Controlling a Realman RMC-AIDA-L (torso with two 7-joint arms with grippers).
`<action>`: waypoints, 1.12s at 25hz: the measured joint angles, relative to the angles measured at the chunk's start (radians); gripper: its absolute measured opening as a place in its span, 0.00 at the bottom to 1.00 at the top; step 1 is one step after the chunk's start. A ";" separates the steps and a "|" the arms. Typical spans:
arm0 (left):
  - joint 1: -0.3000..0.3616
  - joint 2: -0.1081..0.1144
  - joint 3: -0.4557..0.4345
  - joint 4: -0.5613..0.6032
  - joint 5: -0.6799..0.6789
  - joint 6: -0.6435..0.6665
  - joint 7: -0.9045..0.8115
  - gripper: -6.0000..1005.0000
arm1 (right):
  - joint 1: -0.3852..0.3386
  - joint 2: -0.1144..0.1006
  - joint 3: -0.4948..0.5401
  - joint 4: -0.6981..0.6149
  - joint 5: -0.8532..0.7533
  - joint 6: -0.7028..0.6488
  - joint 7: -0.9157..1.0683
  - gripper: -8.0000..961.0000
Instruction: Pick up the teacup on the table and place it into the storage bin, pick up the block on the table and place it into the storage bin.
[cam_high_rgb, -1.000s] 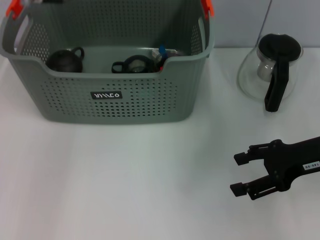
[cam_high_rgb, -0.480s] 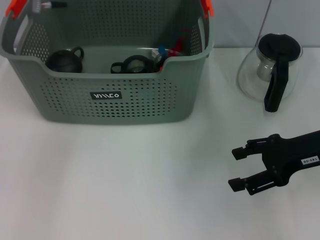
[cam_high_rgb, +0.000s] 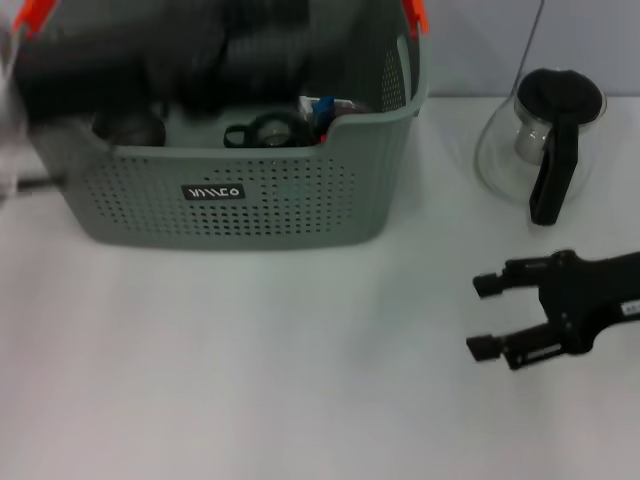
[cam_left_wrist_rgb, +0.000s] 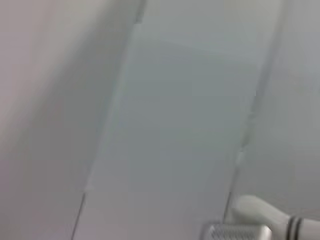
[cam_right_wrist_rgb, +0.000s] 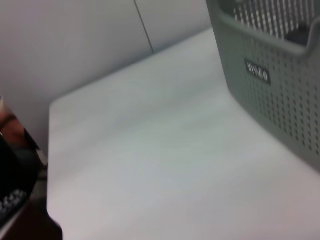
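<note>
Right hand (cam_high_rgb: 483, 317) spread wide, empty

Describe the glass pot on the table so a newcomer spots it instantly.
Start at the storage bin; look past its right end, along the table's far edge. The glass pot stands there, beyond the open right gripper: clear rounded body, black lid and handle.

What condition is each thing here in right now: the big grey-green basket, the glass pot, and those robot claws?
Grey-green perforated plastic storage bin: upright on the white table, holding several dark items.
Round black teacup: inside the bin.
Glass teapot with black lid and handle: upright on the table, lid on.
Right gripper: open, empty, over the table.
Left arm: a blurred dark shape over the bin; its gripper cannot be made out.
</note>
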 joint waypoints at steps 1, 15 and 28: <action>0.037 -0.016 -0.030 -0.043 -0.011 0.066 0.071 0.96 | 0.000 0.000 0.019 0.001 0.014 -0.017 -0.014 0.98; 0.209 -0.037 -0.087 -0.114 0.044 0.133 0.244 0.95 | -0.035 0.007 0.160 0.010 0.337 -0.167 -0.143 0.98; 0.111 -0.009 -0.127 -0.451 0.313 0.002 0.620 0.94 | 0.003 0.035 -0.020 0.038 0.179 -0.004 -0.169 0.98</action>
